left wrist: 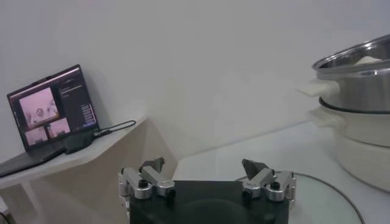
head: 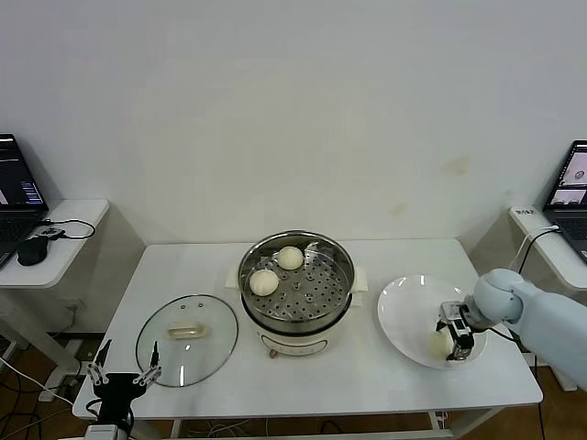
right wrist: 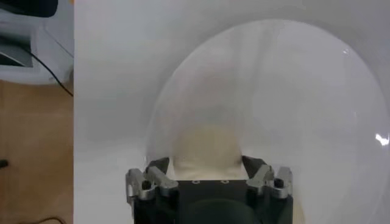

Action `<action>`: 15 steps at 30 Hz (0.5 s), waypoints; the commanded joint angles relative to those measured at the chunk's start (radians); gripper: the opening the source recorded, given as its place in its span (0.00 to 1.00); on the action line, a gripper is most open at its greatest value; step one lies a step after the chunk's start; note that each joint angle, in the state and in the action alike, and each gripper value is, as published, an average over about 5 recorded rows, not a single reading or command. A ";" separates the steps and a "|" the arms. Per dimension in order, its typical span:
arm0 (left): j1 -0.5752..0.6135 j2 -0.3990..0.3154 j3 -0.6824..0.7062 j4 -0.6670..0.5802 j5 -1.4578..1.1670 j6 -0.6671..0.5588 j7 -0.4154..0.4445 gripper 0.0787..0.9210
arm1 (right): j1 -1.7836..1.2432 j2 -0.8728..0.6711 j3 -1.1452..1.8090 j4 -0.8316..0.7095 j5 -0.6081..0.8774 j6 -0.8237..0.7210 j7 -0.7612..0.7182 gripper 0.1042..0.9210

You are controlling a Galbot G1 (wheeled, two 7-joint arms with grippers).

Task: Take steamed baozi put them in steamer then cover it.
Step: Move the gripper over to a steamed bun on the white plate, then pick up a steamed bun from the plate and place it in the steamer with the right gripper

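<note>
Here the baozi (right wrist: 204, 146) lies on the near part of the white plate (head: 404, 307), at the right of the counter (head: 385, 385). The right gripper (head: 456, 341) is down over it, fingers on either side of the bun and seemingly touching it; a firm grip is not certain. Closing gently should avoid denting the dough, then a straight lift before swinging left. The steamer (head: 341, 275) stands mid-counter with two buns on its tray, near side free. The glass lid (head: 187, 339) lies left. The left gripper (left wrist: 207, 176) waits beside it, spread apart.

Shiny metal steamer (head: 296, 280), glass lid (head: 187, 339), matt smooth baozi (head: 264, 281)
</note>
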 commanded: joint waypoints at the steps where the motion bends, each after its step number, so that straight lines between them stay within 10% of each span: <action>1: 0.000 0.000 0.000 0.001 -0.001 -0.001 -0.001 0.88 | 0.050 0.001 -0.016 -0.003 0.013 0.001 -0.021 0.66; 15: -0.006 0.005 0.001 -0.007 -0.008 -0.001 0.000 0.88 | 0.513 0.017 -0.147 0.034 0.224 -0.018 -0.075 0.65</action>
